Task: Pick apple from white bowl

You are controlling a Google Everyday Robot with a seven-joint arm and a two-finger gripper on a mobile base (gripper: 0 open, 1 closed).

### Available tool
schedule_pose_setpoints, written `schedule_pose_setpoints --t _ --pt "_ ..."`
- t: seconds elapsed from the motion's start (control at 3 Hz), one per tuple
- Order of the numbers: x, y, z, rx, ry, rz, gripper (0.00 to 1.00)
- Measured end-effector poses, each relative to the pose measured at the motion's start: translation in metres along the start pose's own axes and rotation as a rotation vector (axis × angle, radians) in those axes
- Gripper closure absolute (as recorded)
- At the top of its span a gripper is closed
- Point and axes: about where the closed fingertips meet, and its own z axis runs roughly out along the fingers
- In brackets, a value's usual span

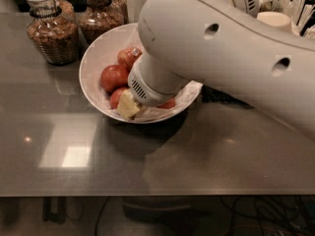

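The white bowl [93, 58] stands on the grey counter, lined with crinkled white paper [189, 90]. Part of a pale yellow-tan thing [127, 104] shows at the bowl's front, just below the arm's wrist [147, 85]. Red apples lie beside it: one at the left [114, 77], one with a small sticker behind it [129, 57], and a darker one [116, 96] touching the pale thing. My gripper is down inside the bowl, hidden under the wrist and the big white arm [226, 48], right at the pale thing.
Two glass jars of brown grains [51, 33] [101, 16] stand behind the bowl at the left. A pale cup [275, 19] and white utensils [290, 1] stand at the back right. The counter's front edge [147, 194] runs across the bottom.
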Motion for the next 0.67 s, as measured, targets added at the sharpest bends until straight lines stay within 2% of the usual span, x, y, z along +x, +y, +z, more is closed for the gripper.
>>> schedule_pose_setpoints --t 0.33,0.67 --pt "0.001 0.005 0.0 -0.02 0.006 -0.032 1.0" --pt "-0.007 -0.003 -0.026 -0.072 -0.033 -0.061 1.0"
